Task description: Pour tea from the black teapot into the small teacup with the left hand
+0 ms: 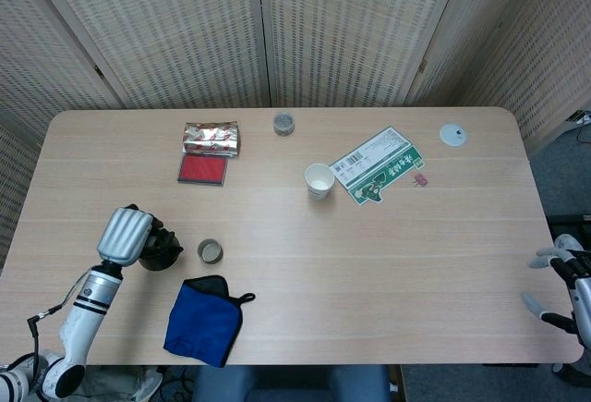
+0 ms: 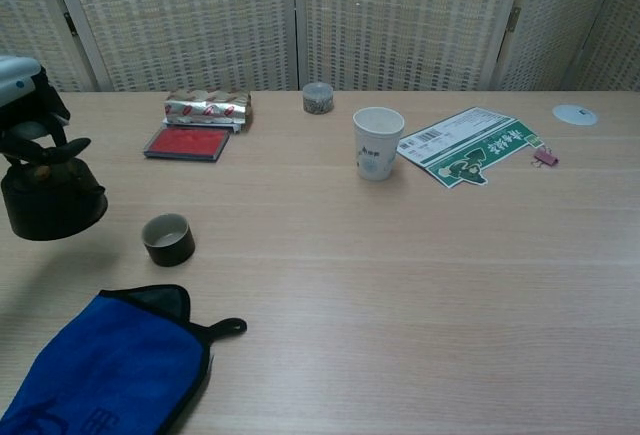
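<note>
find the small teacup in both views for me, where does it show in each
Head view: the small teacup sits left of centre, just above the blue cloth.
Chest view: the small teacup is at lower left, again just above the blue cloth.
Shared landmark: the black teapot held by the left hand lies directly to the cup's left.

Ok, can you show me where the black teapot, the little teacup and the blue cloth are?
black teapot (image 2: 55, 207), chest view, on its round body.
little teacup (image 2: 167, 238), chest view, on its front wall.
blue cloth (image 1: 201, 321), head view, on the middle of the fabric.
</note>
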`<action>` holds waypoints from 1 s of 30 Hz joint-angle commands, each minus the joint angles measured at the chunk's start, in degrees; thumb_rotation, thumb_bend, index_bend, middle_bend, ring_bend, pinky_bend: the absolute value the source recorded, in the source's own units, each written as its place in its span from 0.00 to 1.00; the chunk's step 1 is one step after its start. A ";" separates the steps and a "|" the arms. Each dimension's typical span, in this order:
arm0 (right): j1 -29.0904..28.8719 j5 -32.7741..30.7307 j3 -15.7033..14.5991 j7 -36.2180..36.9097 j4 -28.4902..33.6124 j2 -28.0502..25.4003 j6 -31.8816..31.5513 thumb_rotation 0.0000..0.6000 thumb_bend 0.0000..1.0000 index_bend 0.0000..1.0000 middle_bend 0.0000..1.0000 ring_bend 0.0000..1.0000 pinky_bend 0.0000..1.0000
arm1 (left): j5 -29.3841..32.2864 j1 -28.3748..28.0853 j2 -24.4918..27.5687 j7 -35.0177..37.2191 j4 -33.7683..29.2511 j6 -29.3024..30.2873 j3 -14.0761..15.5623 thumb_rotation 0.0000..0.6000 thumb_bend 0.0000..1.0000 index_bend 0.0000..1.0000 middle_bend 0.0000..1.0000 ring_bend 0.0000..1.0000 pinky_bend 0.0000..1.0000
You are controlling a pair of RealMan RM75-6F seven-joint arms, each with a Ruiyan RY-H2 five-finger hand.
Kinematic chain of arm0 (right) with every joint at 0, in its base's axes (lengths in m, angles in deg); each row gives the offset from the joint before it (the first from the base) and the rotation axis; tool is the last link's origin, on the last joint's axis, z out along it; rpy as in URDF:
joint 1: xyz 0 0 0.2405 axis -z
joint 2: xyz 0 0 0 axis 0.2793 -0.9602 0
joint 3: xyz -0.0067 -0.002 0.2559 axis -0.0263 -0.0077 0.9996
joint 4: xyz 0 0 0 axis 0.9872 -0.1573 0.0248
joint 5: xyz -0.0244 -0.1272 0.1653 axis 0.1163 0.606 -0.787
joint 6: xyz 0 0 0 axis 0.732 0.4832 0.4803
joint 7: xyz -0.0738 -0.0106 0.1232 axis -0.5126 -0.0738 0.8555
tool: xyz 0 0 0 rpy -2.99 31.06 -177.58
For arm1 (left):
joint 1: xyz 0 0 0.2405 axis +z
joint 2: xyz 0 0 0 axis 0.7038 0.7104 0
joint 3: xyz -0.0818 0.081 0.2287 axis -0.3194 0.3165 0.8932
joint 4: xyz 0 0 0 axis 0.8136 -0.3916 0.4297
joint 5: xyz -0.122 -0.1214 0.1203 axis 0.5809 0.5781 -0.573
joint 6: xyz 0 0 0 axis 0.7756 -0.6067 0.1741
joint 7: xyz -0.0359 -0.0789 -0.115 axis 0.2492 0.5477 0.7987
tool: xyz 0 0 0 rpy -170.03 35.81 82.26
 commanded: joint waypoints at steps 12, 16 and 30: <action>0.26 0.45 0.43 -0.05 -0.06 -0.21 -1.23 1.00 0.14 0.42 0.33 0.27 0.27 | -1.68 -1.88 -2.23 -4.80 1.64 -0.39 0.32 0.78 0.41 1.00 1.00 0.96 0.54; 0.26 0.38 0.47 0.01 -0.06 -0.20 -1.20 1.00 0.14 0.42 0.33 0.27 0.27 | -1.45 -2.32 -2.71 -5.43 1.86 -0.96 0.29 0.80 0.41 1.00 1.00 0.96 0.54; 0.32 0.14 0.42 0.28 -0.41 -0.08 -0.90 1.00 0.14 0.42 0.33 0.27 0.27 | -1.84 -3.43 -5.14 -6.75 4.13 -0.77 0.05 0.89 0.41 1.00 1.00 0.96 0.54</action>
